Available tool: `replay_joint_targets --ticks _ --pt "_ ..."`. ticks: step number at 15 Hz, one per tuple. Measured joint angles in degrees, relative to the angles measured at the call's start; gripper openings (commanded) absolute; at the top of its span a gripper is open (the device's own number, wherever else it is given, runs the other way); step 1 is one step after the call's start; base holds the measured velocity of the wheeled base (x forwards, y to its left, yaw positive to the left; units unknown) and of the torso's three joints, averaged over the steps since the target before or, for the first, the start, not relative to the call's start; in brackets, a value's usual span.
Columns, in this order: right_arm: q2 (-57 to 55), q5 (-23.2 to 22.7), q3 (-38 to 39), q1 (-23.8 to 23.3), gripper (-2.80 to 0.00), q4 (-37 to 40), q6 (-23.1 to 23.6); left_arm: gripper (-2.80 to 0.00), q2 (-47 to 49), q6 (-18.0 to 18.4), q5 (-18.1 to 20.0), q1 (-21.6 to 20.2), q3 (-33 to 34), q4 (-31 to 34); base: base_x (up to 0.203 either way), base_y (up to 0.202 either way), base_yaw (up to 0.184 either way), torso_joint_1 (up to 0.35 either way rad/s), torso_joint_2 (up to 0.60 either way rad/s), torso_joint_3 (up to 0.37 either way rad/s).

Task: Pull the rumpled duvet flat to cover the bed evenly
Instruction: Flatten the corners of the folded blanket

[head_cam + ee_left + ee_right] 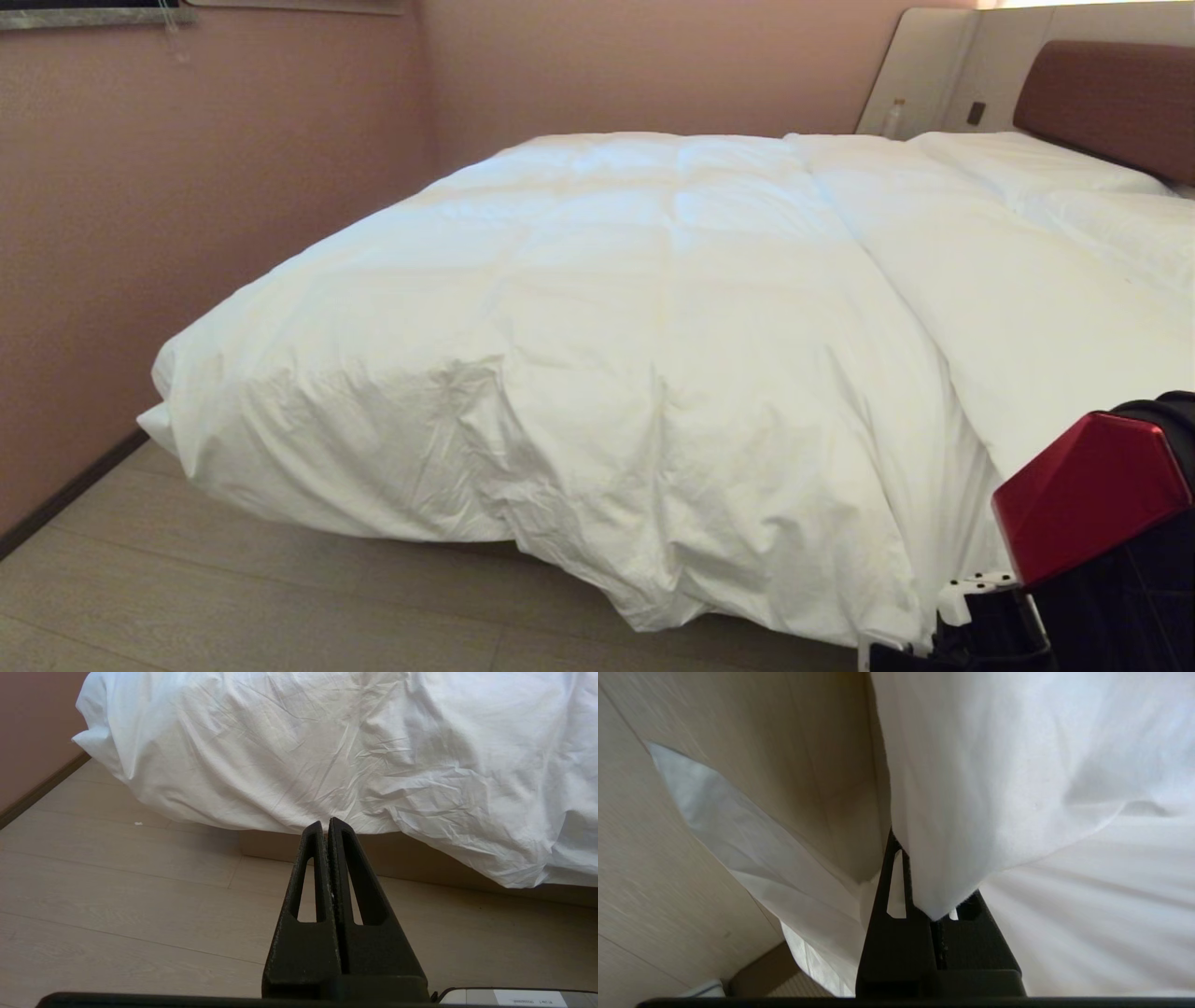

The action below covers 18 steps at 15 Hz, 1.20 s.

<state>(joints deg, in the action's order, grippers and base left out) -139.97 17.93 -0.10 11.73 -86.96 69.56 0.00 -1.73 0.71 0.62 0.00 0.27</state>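
Bedding is seen spread over the bed (1106, 103), with the duvet (597, 308) laid across the mattress and draped over the near edge towards the floor (187, 597). Its hanging part is heavily creased, and one fold sags lower than the rest. Pillows (1036, 163) are set at the brown headboard end. The right gripper (908, 858) is closed on a fold of the duvet, the white cloth being pinched between its black fingers at the bed's near right edge. The left gripper (325, 826) is held low before the bed, fingers pressed together, nothing caught between them.
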Motion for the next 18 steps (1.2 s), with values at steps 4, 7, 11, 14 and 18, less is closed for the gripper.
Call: replay_joint_targets --ticks 4,7,11,14,18 --pt "-0.55 -4.27 0.0 -0.88 -2.8 0.67 0.2 -2.8 0.0 0.0 0.0 0.0 0.0 0.0 0.0 0.0 0.0 0.0 0.0 0.0" --pt "-0.51 -6.37 0.0 -1.03 -2.8 1.71 0.32 -2.8 0.0 0.0 -0.02 0.0 0.0 -0.02 0.0 0.0 0.0 0.0 0.0 0.0" --pt "-0.68 -7.05 0.0 -1.03 -2.8 2.43 0.43 -2.8 0.0 0.0 -0.02 0.0 0.0 -0.02 0.0 0.0 0.0 0.0 0.0 0.0" --pt "-0.71 -7.05 0.0 -0.98 -2.8 2.52 0.69 -2.8 0.0 0.02 0.0 0.0 0.0 -0.02 0.0 0.0 0.0 0.0 0.0 0.0" --pt "-0.76 -6.94 0.0 -0.86 0.0 2.24 0.61 -2.8 0.0 0.02 0.0 0.0 0.0 0.0 0.0 0.0 0.0 0.0 0.0 0.0"
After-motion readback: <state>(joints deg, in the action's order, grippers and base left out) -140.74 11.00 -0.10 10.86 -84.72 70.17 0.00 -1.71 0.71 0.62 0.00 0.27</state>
